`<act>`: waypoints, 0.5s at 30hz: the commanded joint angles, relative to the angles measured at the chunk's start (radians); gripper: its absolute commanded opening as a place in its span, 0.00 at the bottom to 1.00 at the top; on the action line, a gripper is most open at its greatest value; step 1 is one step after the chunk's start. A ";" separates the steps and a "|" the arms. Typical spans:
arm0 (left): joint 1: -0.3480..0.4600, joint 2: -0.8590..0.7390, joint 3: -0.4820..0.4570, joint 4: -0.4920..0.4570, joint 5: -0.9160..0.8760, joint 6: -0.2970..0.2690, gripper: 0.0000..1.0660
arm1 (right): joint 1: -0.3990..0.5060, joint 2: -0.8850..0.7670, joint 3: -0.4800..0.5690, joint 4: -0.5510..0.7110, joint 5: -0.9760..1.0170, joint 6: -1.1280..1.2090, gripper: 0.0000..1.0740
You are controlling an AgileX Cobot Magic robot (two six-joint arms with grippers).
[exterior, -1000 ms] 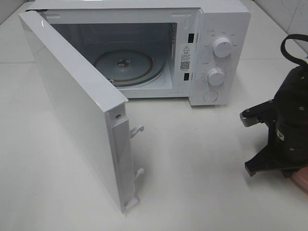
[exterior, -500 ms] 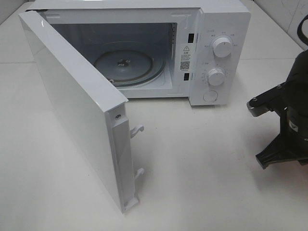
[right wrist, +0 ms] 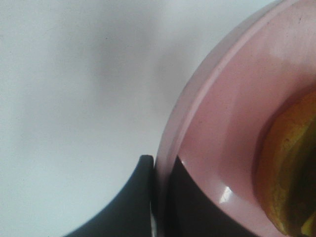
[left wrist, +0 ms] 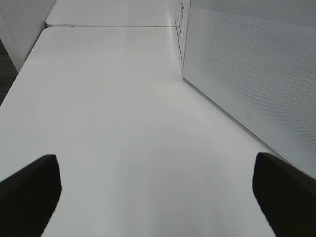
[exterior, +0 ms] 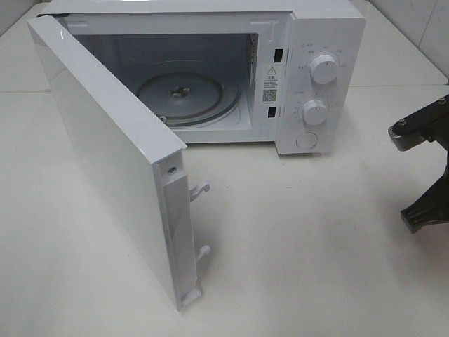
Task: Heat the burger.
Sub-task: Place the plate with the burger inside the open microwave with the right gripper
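The right gripper (right wrist: 158, 173) pinched the pink plate (right wrist: 197, 91) by its rim, with the burger (right wrist: 289, 168) on the plate just beyond its fingers, seemingly upright. The left gripper (left wrist: 154, 168) hung spread and empty beside the door (exterior: 105, 168). Farther off, the microwave (exterior: 316, 42) stood open, left of the right gripper.

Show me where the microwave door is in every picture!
Exterior high: the microwave door stands swung open, left of the middle.
Left wrist: the dotted white panel beyond the open left fingers looks like that door.
Right wrist: not in it; only the pink plate, pinched at its rim by the right fingers.
Shared landmark: the white table, seen in all three.
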 commanded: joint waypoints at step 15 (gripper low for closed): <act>0.004 -0.024 0.000 -0.004 -0.012 -0.006 0.95 | 0.130 -0.067 0.003 -0.034 0.121 -0.029 0.00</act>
